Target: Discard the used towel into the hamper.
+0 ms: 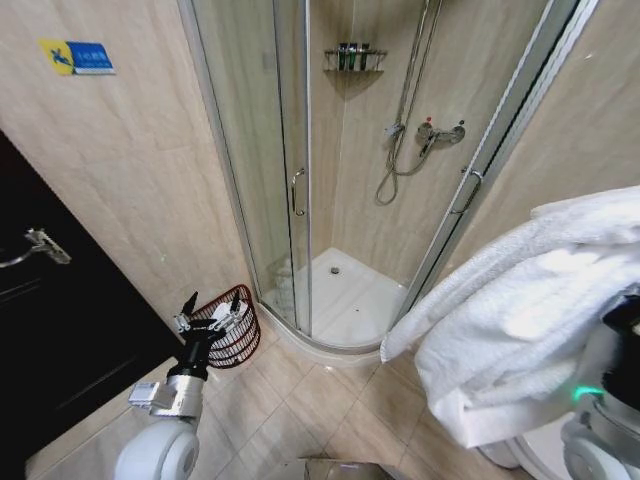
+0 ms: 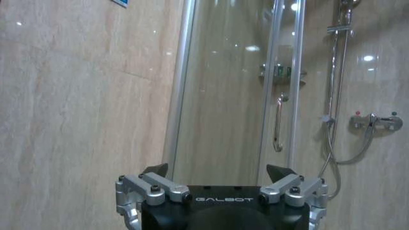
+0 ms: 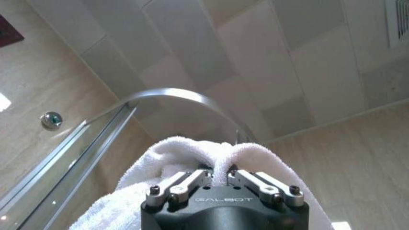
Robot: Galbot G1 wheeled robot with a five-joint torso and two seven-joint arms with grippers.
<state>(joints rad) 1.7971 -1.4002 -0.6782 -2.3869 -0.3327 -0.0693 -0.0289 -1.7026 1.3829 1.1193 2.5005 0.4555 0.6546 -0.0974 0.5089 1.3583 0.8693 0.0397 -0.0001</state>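
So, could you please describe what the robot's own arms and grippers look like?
The left gripper has a black body lettered GALBOT in white, silver metal linkages with dark bolts, and black pointed fingertips. The right gripper has the same black body, lettering and silver linkages. In the head view, the left arm is white and rounded with silver fittings.

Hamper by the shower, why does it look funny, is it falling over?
The hamper is standing upright against the wall beside the shower door, mouth facing up. The right gripper holds the towel high.

Left gripper [image 2: 217, 173]: black body, white GALBOT lettering, silver screwed linkages, black fingertips. Right gripper [image 3: 221, 173] same build. Green light, probably on right arm.
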